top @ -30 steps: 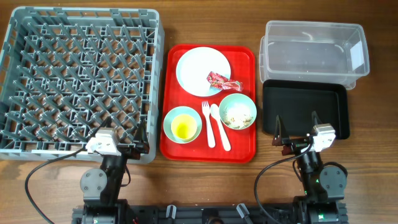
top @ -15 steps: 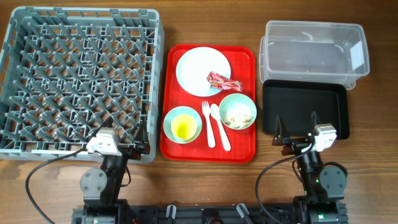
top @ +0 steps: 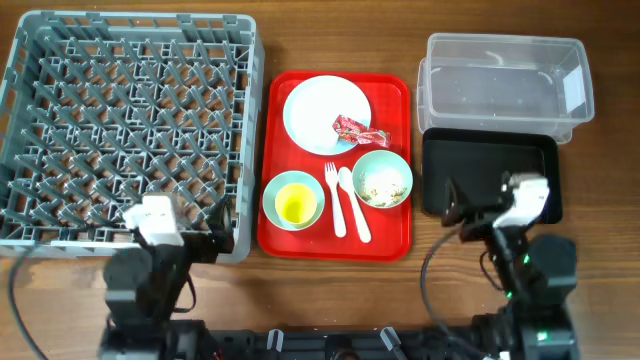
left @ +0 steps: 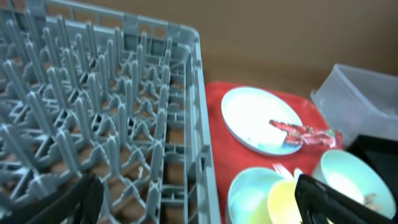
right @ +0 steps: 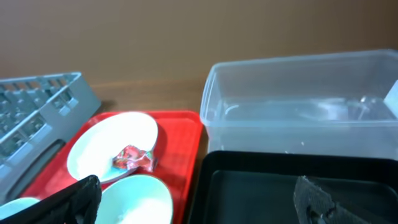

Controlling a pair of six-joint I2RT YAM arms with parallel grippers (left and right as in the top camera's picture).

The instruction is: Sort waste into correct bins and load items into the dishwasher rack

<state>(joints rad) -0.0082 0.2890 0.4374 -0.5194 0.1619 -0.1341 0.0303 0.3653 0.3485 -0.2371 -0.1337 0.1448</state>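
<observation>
While the left claw (left: 198, 186) and the right claw (right: 198, 186) both gape wide with nothing in them near the table's front edge, the grey rack (top: 250, 120) sits toward the left edge. At mid-table a red tray (top: 270, 235) carries the plate (top: 315, 105) with the wrapper (top: 355, 127) on it, a bowl (top: 272, 190) holding a yellow cup (top: 294, 207), a bowl of scraps (top: 400, 168), a fork (top: 335, 205) and a spoon (top: 353, 210). The clear tub (top: 505, 80) and black tray (top: 490, 175) sit toward the right edge.

wooden table (top: 330, 290) | on it: grey rack (top: 252, 100), red tray (top: 390, 235), clear tub (top: 505, 85), black tray (top: 490, 165)
</observation>
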